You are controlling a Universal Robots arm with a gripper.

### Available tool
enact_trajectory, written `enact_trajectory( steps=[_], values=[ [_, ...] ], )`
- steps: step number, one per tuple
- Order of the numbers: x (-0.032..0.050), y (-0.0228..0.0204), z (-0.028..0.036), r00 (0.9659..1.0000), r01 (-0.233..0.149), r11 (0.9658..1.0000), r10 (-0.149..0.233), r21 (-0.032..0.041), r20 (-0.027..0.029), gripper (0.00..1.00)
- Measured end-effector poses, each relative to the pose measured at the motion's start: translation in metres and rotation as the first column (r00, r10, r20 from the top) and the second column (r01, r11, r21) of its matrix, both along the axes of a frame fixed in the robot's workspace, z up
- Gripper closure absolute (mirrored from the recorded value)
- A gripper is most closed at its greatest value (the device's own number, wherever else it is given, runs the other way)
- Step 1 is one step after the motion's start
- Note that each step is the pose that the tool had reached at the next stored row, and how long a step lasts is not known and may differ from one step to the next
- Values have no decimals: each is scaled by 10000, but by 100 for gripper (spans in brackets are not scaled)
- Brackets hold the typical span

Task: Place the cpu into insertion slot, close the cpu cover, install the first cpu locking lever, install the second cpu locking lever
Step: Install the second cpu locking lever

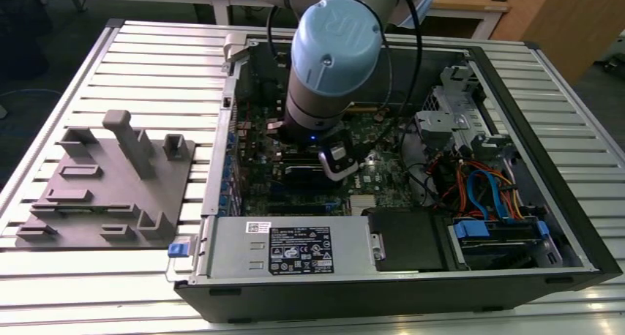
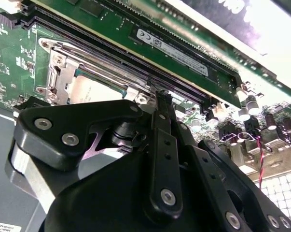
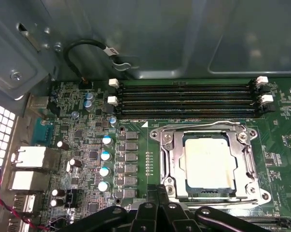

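The cpu point(image 3: 207, 162), a dull silver square, lies in the insertion slot point(image 3: 251, 133) on the green motherboard point(image 3: 135, 96). The silvery cpu cover point(image 3: 172, 159) is down flat around it, and the chip shows through its window. A thin wire lever point(image 3: 208, 124) runs along the socket edge nearest the memory slots. My gripper point(image 3: 159, 191) is shut, and its black fingertips stand just beside the socket's edge with nothing seen between them. In the second wrist view the gripper point(image 2: 160, 94) tips sit next to the cpu point(image 2: 94, 92) and cover point(image 2: 56, 72). The exterior view shows the gripper point(image 1: 337, 163) low inside the open computer case.
Long black memory slots point(image 3: 184, 99) lie beside the socket, with a row of capacitors point(image 3: 106, 154) and rear ports point(image 3: 27, 159) nearby. A power supply point(image 1: 293, 251), a drive cage with blue and orange cables point(image 1: 488, 196) and the case walls hem in the arm. A grey fixture point(image 1: 107, 181) stands at the exterior view's left.
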State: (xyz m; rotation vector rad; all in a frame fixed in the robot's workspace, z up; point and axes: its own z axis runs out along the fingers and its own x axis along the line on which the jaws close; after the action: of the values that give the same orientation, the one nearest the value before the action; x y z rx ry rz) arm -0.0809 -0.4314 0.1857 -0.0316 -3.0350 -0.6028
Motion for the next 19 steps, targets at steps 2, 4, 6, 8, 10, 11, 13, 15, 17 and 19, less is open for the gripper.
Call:
enact_trajectory(
  steps=[2, 4, 6, 8, 10, 11, 13, 15, 17, 19],
  values=[
    [-1, 6, 1, 10000, 0, 10000, 0, -2, -1, 89],
    [-3, 12, -1, 10000, 0, 10000, 0, 3, 2, 89],
    [-4, 16, 0, 10000, -2, 10000, 2, -1, -1, 89],
    [-5, 18, 0, 10000, -1, 10000, 1, -1, 0, 89],
    [-6, 21, 0, 10000, -1, 10000, 1, -1, -1, 89],
    [-7, 23, 0, 10000, -1, 10000, 1, -1, 0, 89],
    [-7, 24, -2, 10000, -1, 10000, 1, 0, 1, 89],
    [-8, 24, -2, 10000, -1, 10000, 1, -1, 1, 89],
    [-9, 24, 6, 10000, -1, 10000, 1, -4, 0, 89],
    [-9, 25, 29, 10000, -1, 10000, 1, 0, 1, 89]
  ],
)
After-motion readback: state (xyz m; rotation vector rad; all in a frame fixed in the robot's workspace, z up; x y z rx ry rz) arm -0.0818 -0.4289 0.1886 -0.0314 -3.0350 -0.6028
